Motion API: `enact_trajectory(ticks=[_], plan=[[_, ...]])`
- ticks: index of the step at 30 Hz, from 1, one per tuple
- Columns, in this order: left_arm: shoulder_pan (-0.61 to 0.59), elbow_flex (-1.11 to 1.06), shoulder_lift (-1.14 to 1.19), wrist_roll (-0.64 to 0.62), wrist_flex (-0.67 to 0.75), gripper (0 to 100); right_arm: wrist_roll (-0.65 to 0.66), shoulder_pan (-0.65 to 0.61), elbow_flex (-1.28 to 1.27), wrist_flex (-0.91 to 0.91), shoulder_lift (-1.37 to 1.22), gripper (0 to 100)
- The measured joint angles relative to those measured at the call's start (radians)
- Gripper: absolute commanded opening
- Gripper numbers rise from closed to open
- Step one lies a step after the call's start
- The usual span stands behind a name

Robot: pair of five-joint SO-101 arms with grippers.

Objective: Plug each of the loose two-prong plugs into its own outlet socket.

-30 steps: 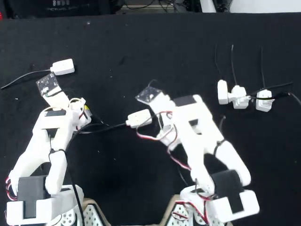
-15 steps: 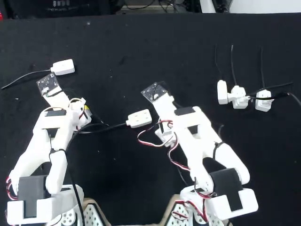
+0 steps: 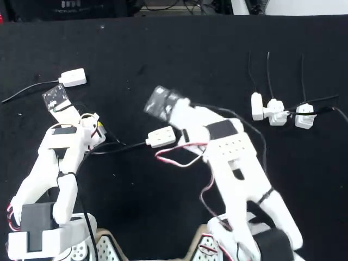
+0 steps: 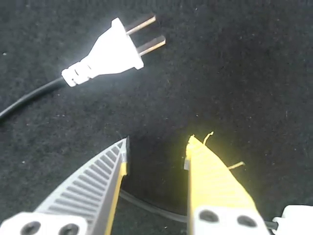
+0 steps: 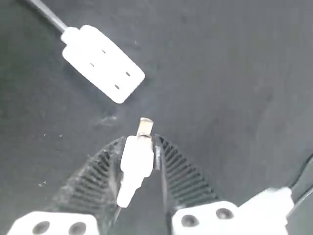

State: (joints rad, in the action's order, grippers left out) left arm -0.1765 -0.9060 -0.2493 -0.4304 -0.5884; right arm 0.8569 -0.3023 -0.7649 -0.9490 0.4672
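1. Since a second ago the right arm has been swung and stretched farther up the table. The right gripper [image 5: 139, 141] is now placed at 3 o'clock of the outlet socket [image 3: 161, 136] in the high view, where it was earlier farther off, toward 4 o'clock. The left arm is seen unchanged.
2. The right gripper is clamped on a small white plug [image 5: 134, 165]. A brass prong tip is shown past the fingertips, aimed toward the socket but apart from it.
3. The left gripper [image 4: 156, 147] is held open, with nothing between its jaws.
4. A loose two-prong plug [image 4: 110, 51] is laid flat at 11 o'clock of the left gripper in the high view, near it but not touched. Its black cable is led off toward 9 o'clock.
5. Three white connectors [image 3: 277, 112] are grouped at 3 o'clock of the right gripper, well apart, with thin black leads run toward 12 o'clock.
6. Everything is set on a black table [image 3: 190, 54].
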Motion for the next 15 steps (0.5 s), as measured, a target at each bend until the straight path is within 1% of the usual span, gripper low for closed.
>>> enact_trajectory(ticks=[3,6,8,12,14,15], plan=[[0.0,0.0,0.0,0.0,0.0,20,0.087,-0.084,-0.04,0.0,0.034,1.1],[0.0,0.0,0.0,0.0,0.0,20,0.13,-0.175,-0.157,0.005,0.037,1.2],[0.0,0.0,0.0,0.0,0.0,20,0.14,-0.21,-0.255,0.051,0.037,2.1],[0.0,0.0,0.0,0.0,0.0,20,0.141,-0.222,-0.411,0.147,0.037,12.1],[0.0,0.0,0.0,0.0,0.0,20,0.133,-0.226,-0.436,0.15,0.037,12.9],[0.0,0.0,0.0,0.0,0.0,20,0.106,-0.227,-0.436,0.15,0.037,12.9]])
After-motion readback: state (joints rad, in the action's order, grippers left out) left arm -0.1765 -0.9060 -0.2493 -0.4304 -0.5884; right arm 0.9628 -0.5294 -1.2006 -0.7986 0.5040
